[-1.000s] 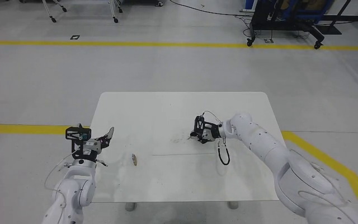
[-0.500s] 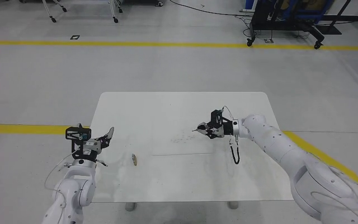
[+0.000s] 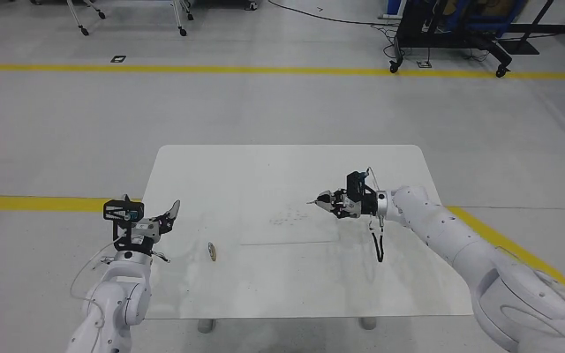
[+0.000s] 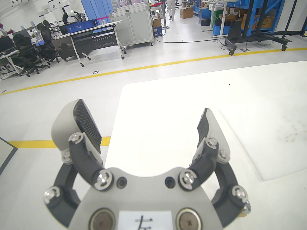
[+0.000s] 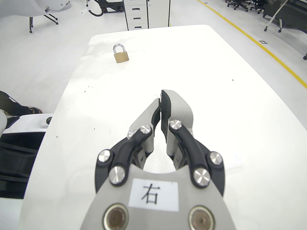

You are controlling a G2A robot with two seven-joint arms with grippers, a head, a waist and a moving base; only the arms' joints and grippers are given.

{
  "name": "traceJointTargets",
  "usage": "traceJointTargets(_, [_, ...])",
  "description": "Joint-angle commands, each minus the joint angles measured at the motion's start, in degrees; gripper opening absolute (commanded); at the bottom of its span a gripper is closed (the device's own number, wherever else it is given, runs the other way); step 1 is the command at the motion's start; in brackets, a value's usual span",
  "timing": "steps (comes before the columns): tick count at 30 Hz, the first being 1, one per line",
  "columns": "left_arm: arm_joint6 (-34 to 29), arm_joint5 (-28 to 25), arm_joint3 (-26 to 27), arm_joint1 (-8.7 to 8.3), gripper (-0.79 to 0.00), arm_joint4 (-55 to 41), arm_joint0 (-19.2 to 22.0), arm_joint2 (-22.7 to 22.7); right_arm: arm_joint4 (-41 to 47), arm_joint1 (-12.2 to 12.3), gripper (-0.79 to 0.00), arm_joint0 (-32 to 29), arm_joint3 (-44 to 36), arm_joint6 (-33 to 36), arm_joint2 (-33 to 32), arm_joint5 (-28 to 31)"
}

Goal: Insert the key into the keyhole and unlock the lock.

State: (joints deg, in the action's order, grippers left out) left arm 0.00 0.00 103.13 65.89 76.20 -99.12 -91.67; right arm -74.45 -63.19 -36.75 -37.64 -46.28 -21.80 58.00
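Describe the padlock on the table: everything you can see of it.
The padlock is small, with a squarish brass-coloured body and a silvery U-shaped shackle that looks closed. It seems to stand upright, shackle up, on the white table, toward the robot's left and the table's front edge. Only the table touches it.

Right sticker [image 5: 153,194]: I read one black character, 右 ("right"), on a white patch on the grey plate of the right gripper [image 5: 160,101], behind its fingers.
Left sticker [image 4: 145,220]: I make out the upper part of 左 ("left") on a white patch on the plate of the left gripper [image 4: 144,118], behind its fingers. The picture's edge cuts off the rest.
Lock [image 5: 121,56]: any marking on its brass face is too small for me to read.
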Motion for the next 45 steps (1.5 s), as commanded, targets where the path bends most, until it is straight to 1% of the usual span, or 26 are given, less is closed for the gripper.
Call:
traceJointTargets(1, [0.1, 0.1, 0.1, -0.01, 0.000, 0.3, 0.1, 0.0, 0.0, 0.0, -0.785, 0.0, 0.0, 0.0, 0.0, 0.0])
traceJointTargets(3, [1.1, 1.0, 0.6, 0.07, 0.000, 2.8, -0.2, 0.8, 1.8, 0.1, -0.785, -1.7, -3.6, -0.4, -0.5, -0.4])
traceJointTargets(7, [2.6, 2.2, 2.2, 0.53, 0.000, 3.6, -0.8, 3.6, 5.1, 1.6, -0.785, -5.1, -10.4, -2.3, -2.5, -2.3])
traceJointTargets(9, [3.9, 1.4, 3.5, 0.72, 0.000, 4.8, -1.3, 5.9, 6.5, 2.7, -0.785, -6.5, -12.7, -1.9, -3.4, -1.9])
traceJointTargets(12, [6.0, 0.4, 7.1, 0.90, 0.000, 10.7, -1.7, 10.3, 9.7, 3.8, -0.785, -8.0, -16.2, 0.0, -4.6, 0.0])
traceJointTargets(15, [6.5, -2.0, 10.4, 1.14, 0.000, 11.9, -1.6, 14.1, 11.3, 4.9, -0.785, -9.1, -19.5, 0.0, -4.7, 0.0])
traceJointTargets(17, [6.2, -2.2, 11.2, 1.13, 0.000, 13.6, -1.3, 14.5, 12.8, 5.5, -0.785, -9.6, -20.9, 0.0, -4.8, 0.0])
traceJointTargets(26, [6.1, -2.3, 11.2, 1.15, 0.000, 13.2, -1.3, 14.6, 12.8, 5.5, -0.785, -9.6, -20.9, 0.0, -4.8, 0.0])
traceJointTargets(27, [6.2, -3.0, 11.0, 1.28, 0.000, 10.0, -1.5, 14.9, 12.8, 5.5, -0.785, -9.6, -20.9, 0.0, -4.8, 0.0])
traceJointTargets(29, [6.3, -6.5, 10.4, 1.57, 0.000, -1.0, -1.3, 14.7, 14.0, 5.3, -0.785, -10.4, -22.4, 0.6, -4.7, 0.0])
traceJointTargets(30, [6.3, -8.7, 9.7, 1.71, 0.000, -7.3, -0.9, 14.4, 14.8, 5.1, -0.785, -10.6, -22.7, 1.4, -4.6, 0.0])
traceJointTargets(32, [4.7, -13.3, 7.6, 1.79, 0.000, -16.7, 0.5, 13.5, 17.4, 4.6, -0.785, -10.7, -23.5, 1.9, -3.9, 0.0])
traceJointTargets(34, [3.8, -16.6, 5.8, 1.61, 0.000, -17.7, 2.1, 12.6, 20.1, 4.2, -0.785, -10.5, -24.4, 1.0, -2.3, 0.0])
traceJointTargets(37, [1.3, -23.7, 3.1, 1.76, 0.000, -31.6, 3.3, 13.1, 25.1, 3.8, -0.785, -9.5, -25.2, 0.0, 1.0, 0.0])
traceJointTargets(39, [-3.5, -27.8, 1.6, 1.71, 0.000, -41.7, 4.5, 13.3, 29.7, 3.5, -0.785, -8.8, -26.0, 0.0, 3.2, 0.0])
traceJointTargets(40, [-7.2, -29.5, 0.7, 1.63, 0.000, -47.3, 5.2, 13.6, 31.8, 3.4, -0.785, -8.5, -26.5, 0.0, 4.6, 0.0])
traceJointTargets(43, [-18.0, -31.9, -2.2, 1.34, 0.000, -64.8, 7.9, 13.9, 36.6, 3.0, -0.785, -6.9, -26.5, 0.0, 8.9, 0.0])
traceJointTargets(45, [-24.7, -32.0, -4.3, 1.01, 0.000, -73.5, 9.9, 13.3, 39.5, 2.5, -0.785, -5.5, -26.0, 0.0, 11.9, 0.0])
